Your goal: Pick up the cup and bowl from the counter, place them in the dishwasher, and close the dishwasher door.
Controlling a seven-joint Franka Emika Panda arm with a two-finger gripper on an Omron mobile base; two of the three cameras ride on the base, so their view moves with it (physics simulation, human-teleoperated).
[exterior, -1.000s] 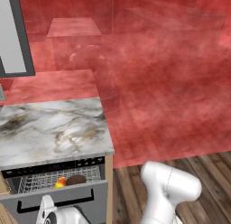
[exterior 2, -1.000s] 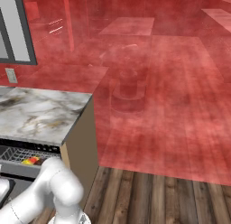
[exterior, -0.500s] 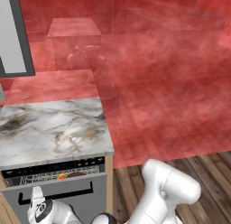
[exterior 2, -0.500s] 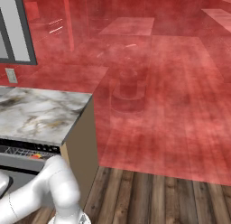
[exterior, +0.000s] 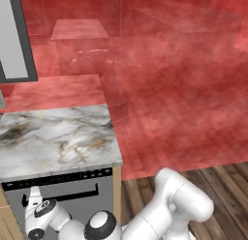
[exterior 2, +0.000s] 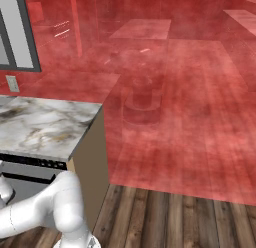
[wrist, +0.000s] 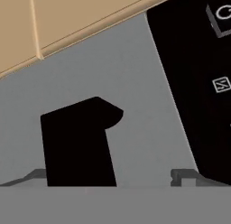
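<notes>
Your white arm folds low, elbow raised, forearm reaching left; the gripper (wrist: 117,178) points straight ahead, jaws spread wide apart, nothing held between its fingertips.

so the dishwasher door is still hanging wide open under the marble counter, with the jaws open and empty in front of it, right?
Not quite: the dishwasher door is shut, upright and flush beneath the black control strip, as the left base view shows. The rest holds: it sits under the marble counter, and the gripper faces it with jaws open and empty.
</notes>
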